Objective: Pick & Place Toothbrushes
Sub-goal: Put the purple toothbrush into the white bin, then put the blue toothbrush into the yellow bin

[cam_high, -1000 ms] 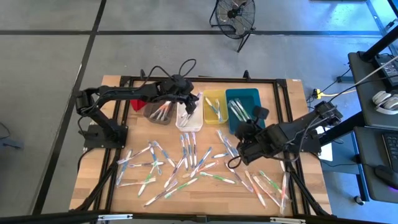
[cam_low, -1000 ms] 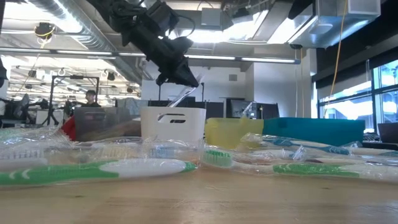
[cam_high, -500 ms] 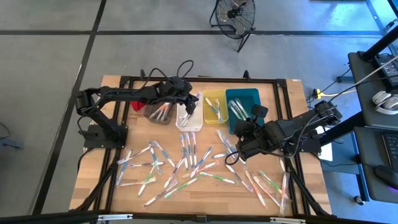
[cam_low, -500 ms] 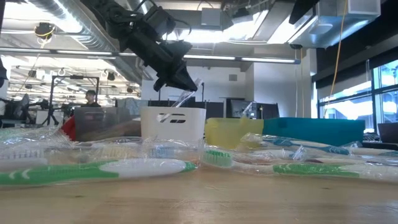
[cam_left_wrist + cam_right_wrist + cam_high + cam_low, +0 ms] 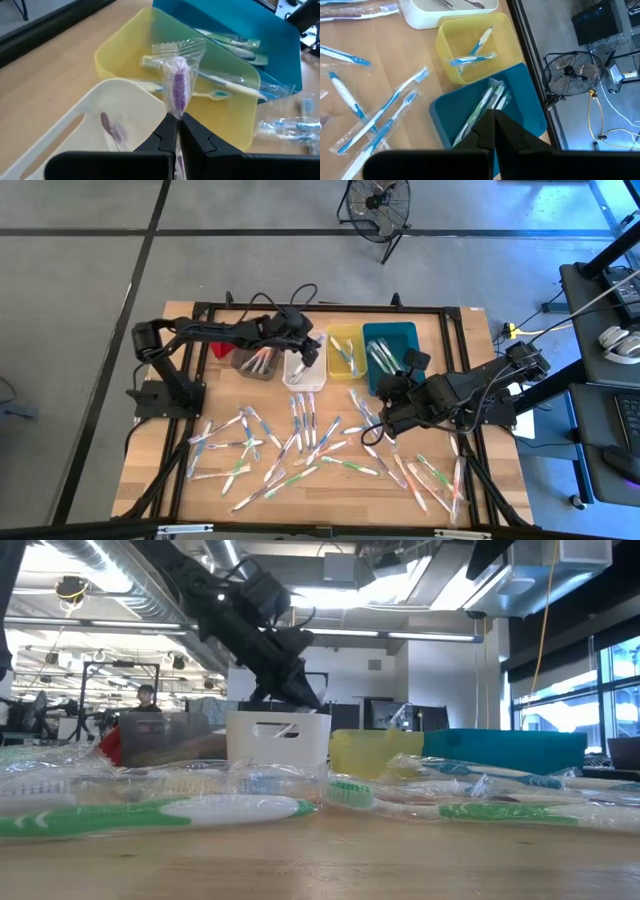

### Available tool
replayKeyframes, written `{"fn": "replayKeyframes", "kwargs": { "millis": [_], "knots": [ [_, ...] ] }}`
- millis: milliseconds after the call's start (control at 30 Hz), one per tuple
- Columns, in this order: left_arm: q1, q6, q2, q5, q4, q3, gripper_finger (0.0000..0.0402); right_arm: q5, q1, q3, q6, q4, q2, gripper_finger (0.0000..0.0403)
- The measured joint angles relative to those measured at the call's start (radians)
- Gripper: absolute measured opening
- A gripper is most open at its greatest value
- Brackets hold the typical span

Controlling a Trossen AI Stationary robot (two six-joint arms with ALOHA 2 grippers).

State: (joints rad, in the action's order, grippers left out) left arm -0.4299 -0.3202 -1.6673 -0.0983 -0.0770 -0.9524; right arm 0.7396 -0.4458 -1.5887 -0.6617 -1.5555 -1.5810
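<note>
1. Left claw hangs over the white bin, its fingers clamped on a wrapped toothbrush with purple bristles that sticks out past the fingertips.
2. From table height, that claw sits just above the white bin's rim.
3. Inside the white bin lies another purple-bristled brush.
4. Right claw sits over the near edge of the teal bin, fingers together, with green wrapped brushes showing just beyond the tips; I cannot tell whether it grips one.
5. From above, the right claw is at the tabletop's right half, just in front of the teal bin.
6. Yellow bin stands between the white and teal ones and holds blue brushes.
7. Grey bin stands left of the white one, with brushes in it.
8. Many loose toothbrushes lie spread across the front of the tabletop.
</note>
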Motion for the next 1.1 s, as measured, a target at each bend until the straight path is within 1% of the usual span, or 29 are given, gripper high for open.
{"fn": "replayKeyframes", "kwargs": {
  "millis": [100, 200, 367, 567, 667, 867, 1033, 1100],
  "knots": [
    [-0.001, -0.006, -0.007, -0.022, -0.018, 0.000, 0.0005, -0.001, 0.000, 0.000, -0.004, 0.000, 0.000, 0.0004],
    [-0.005, -0.044, -0.011, -0.054, -0.010, 0.000, 0.0011, 0.000, 0.000, 0.000, -0.004, 0.000, 0.000, 0.0009],
    [-0.006, -0.087, -0.011, -0.051, 0.025, 0.000, 0.0029, 0.000, 0.000, 0.000, -0.007, 0.006, 0.000, 0.0026],
    [-0.005, -0.092, -0.011, -0.051, 0.043, 0.000, 0.0054, -0.015, 0.000, 0.000, -0.008, 0.013, 0.000, 0.0046],
    [-0.006, -0.112, -0.011, -0.050, 0.046, 0.000, 0.0071, -0.036, 0.000, 0.000, -0.007, 0.022, -0.001, 0.0060],
    [-0.005, -0.096, -0.011, -0.045, 0.052, 0.000, 0.0115, -0.059, 0.000, 0.000, -0.004, 0.037, -0.001, 0.0100],
    [-0.007, -0.102, 0.000, -0.044, 0.058, 0.000, 0.0151, -0.108, 0.000, 0.000, -0.003, 0.043, -0.001, 0.0138],
    [-0.010, -0.090, 0.015, -0.047, 0.048, -0.002, 0.0160, -0.148, 0.003, 0.000, 0.014, 0.045, -0.001, 0.0150]
  ]
}}
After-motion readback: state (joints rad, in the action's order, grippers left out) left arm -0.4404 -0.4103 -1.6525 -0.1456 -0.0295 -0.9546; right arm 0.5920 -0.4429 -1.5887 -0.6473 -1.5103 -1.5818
